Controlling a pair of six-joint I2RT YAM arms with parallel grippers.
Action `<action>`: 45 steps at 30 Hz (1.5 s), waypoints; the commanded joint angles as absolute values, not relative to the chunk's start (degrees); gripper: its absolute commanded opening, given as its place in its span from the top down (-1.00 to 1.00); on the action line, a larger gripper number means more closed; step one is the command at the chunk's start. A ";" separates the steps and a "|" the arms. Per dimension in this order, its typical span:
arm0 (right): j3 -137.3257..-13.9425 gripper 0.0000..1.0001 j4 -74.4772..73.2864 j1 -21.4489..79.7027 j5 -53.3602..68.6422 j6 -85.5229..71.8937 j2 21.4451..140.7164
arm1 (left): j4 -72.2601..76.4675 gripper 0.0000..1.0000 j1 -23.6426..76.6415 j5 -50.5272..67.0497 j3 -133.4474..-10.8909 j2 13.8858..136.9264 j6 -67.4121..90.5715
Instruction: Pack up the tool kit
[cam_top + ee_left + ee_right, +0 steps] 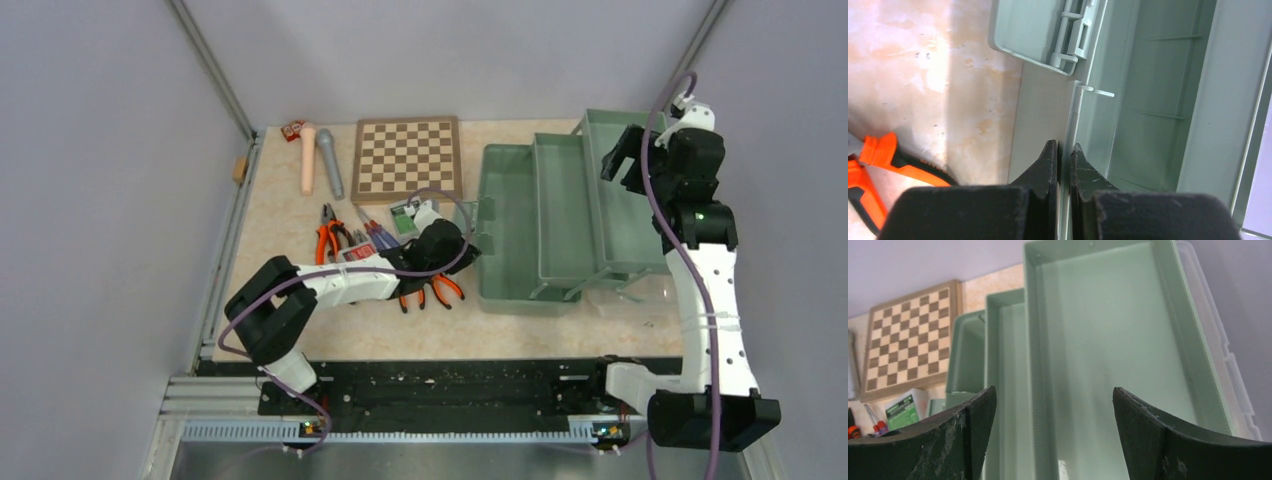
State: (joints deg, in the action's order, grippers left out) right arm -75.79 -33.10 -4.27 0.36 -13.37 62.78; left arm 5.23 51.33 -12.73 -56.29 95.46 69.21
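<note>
1. Your left gripper (1063,152) pinches the toolbox (1148,100) by the rim of its left wall, jaws nearly together.
2. Your right gripper (1054,392) hangs wide apart over the top tray (1108,340), holding nothing.
3. The orange-handled pliers (330,240) lie left of the toolbox.

Plain lilac-grey walls (100,150), beige marbled tabletop (280,215), aluminium frame posts (211,65), soft even light

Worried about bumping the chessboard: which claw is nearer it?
Left. The left claw grips the toolbox wall just nearward of the chessboard; the right claw hovers open over the toolbox trays, farther right.
</note>
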 commanded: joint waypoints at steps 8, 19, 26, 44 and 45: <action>-73.15 -0.69 -31.66 -3.76 -0.22 -14.46 65.99 | 6.29 1.00 51.24 -23.25 -49.18 87.72 79.51; -74.32 -0.68 -28.81 -0.98 13.65 -16.32 66.59 | 9.59 1.00 52.91 -25.27 -52.07 92.99 81.95; -74.36 -0.67 -27.97 6.16 16.27 -17.75 66.11 | 14.55 0.86 52.99 -23.68 -59.71 98.80 80.98; -74.23 -0.67 -31.19 26.59 6.17 -12.89 65.56 | 12.20 -0.50 52.31 -29.43 -53.92 81.95 63.77; -73.88 -0.66 -31.16 27.83 5.75 -12.71 65.57 | 10.06 -0.53 51.93 -30.22 -53.84 79.78 61.91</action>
State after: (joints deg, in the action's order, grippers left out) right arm -72.64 -31.44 23.53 8.62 -14.55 67.13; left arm 11.75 52.88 -25.65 -54.00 88.49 70.94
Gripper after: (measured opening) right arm 0.834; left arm 0.744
